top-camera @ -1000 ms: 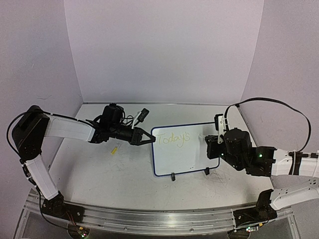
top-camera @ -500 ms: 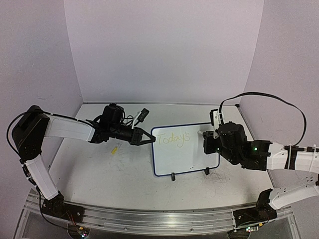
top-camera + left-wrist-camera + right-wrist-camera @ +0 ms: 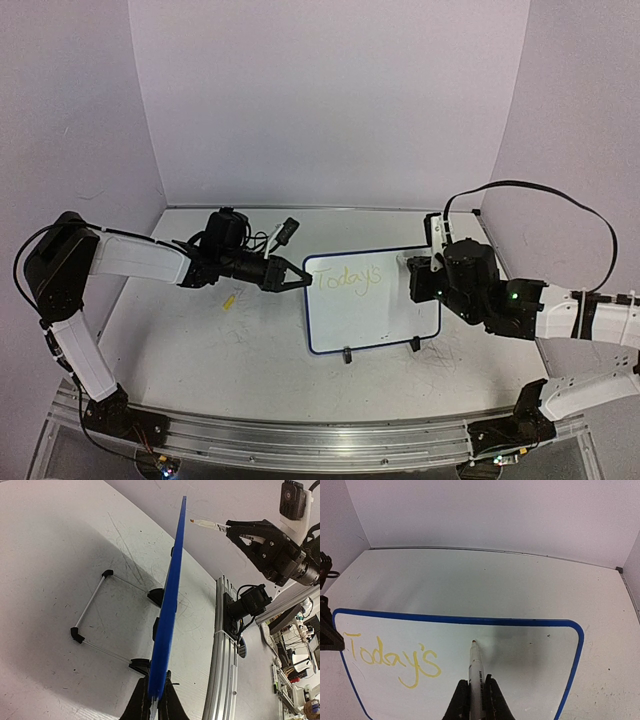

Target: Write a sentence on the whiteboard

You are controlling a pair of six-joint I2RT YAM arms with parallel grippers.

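The whiteboard (image 3: 372, 318) stands tilted on its two black feet at the table's middle. It carries one pale-yellow word of the sentence (image 3: 348, 279), "Today's", at its top left, also seen in the right wrist view (image 3: 395, 660). My left gripper (image 3: 298, 279) is shut on the board's left edge; the left wrist view shows its fingers (image 3: 141, 702) clamping the blue frame (image 3: 170, 600). My right gripper (image 3: 476, 689) is shut on a white marker (image 3: 476, 666). The marker's tip points at bare board right of the word, a small gap off the surface in the left wrist view (image 3: 207, 524).
A small yellow marker cap (image 3: 229, 300) lies on the table left of the board, below my left arm. Grey scribble marks cover the tabletop near the board's feet (image 3: 347, 355). Walls close the back and both sides. A metal rail (image 3: 300, 440) runs along the near edge.
My right arm has risen and moved left toward the board, bringing the marker tip up to the board face right of "Today's". The left arm and board have not moved.
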